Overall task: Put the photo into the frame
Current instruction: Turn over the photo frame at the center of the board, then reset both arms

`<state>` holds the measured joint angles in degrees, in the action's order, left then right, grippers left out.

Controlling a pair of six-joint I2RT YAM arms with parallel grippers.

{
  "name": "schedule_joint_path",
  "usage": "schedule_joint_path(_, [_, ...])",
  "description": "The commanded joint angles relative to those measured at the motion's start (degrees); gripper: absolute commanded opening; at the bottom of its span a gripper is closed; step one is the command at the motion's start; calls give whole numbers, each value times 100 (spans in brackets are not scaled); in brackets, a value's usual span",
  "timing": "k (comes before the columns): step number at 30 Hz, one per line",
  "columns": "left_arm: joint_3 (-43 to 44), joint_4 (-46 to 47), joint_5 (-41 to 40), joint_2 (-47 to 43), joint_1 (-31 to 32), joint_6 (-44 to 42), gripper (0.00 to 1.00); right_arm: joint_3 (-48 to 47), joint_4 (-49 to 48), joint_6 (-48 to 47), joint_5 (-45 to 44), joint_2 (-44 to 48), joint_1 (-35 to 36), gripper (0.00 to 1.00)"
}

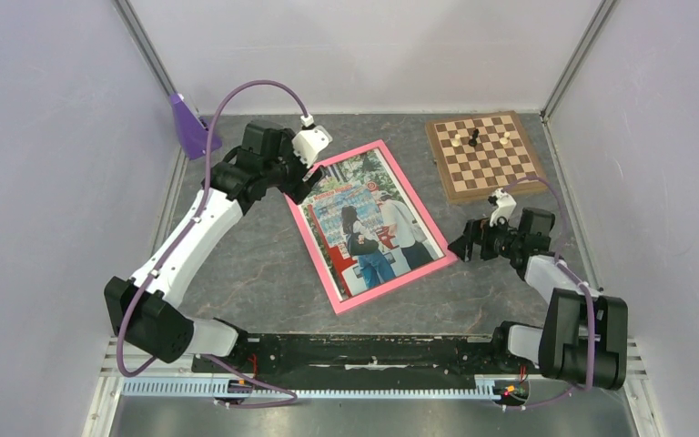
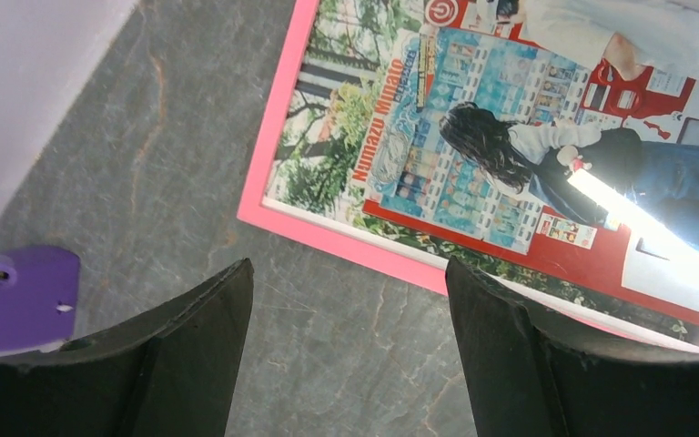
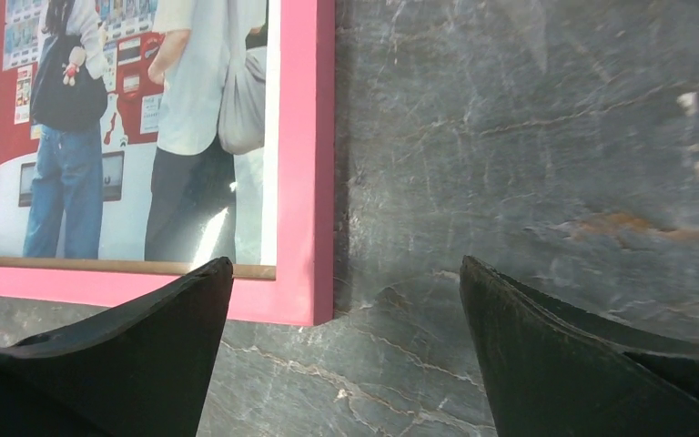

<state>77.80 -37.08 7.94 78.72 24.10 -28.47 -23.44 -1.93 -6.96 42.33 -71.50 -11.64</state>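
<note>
Gaping empty: left hand (image 2: 348, 273), right hand (image 3: 346, 264)

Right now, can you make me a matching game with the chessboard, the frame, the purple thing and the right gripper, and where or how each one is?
Things:
1. chessboard
2. frame
3. purple piece
4. right gripper

Places or states:
A. open, beside a corner of the frame
B. far right corner
C. pink, around the photo
D. far left corner

Pairs: 1-B, 2-C, 3-D, 4-A
</note>
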Motion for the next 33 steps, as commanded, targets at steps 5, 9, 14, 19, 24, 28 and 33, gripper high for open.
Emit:
schedule_joint_path(5, [-1034, 1137, -438, -596, -17, 1104, 87, -381, 478, -572, -763, 1022, -23, 98])
schedule_joint_path(9, [-1621, 1540, -740, -882, -79, 1496, 88, -609, 558, -684, -1219, 1598, -22, 98])
schedule_joint_path(14, [-2067, 1774, -948, -1228, -159, 1886, 89, -839, 583, -676, -1811, 2063, -25, 98])
schedule_joint_path(19, [-2190, 1774, -998, -1429, -291, 2239, 93, -981, 667, -403, -2160, 2090, -23, 98])
schedule_joint_path(24, [-2114, 1661, -985, -1642, -724, 2626, 100, -1061, 715, -113, -2667, 2046, -28, 98])
schedule_joint_path(28, [-2100, 1533, -944, -1900, -1055, 2757, 100, -966, 628, -322, -2866, 2211, -23, 98])
schedule_joint_path(33, [-2305, 1493, -991, -2300, -1253, 2785, 100, -743, 411, -298, -2738, 2408, -24, 98])
